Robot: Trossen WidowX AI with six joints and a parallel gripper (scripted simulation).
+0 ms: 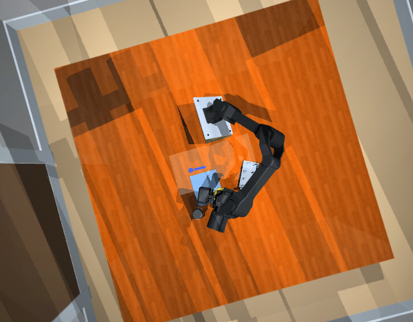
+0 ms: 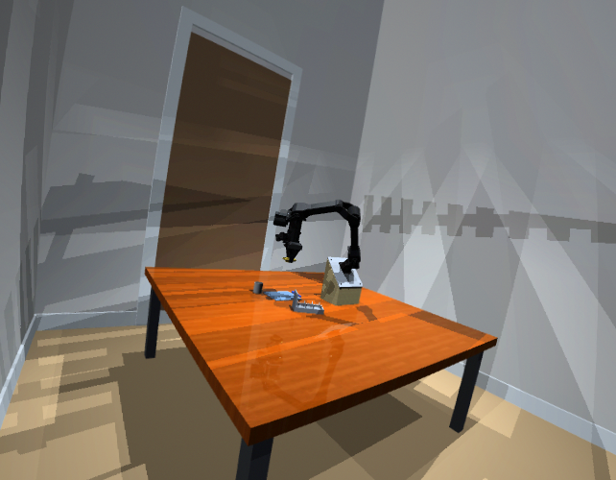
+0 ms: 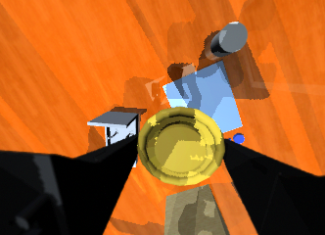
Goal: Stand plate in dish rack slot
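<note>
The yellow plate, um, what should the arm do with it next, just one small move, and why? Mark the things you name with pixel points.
Probably swing the claw [image 2: 290, 259] [image 3: 179, 141] sideways toward the dish rack [image 1: 247, 174] [image 2: 309, 308] [image 3: 114, 118], staying high: the claw grips the plate [image 2: 288, 259] [image 3: 181, 146] well above the table [image 2: 308, 356], but the rack stands off to one side.
</note>
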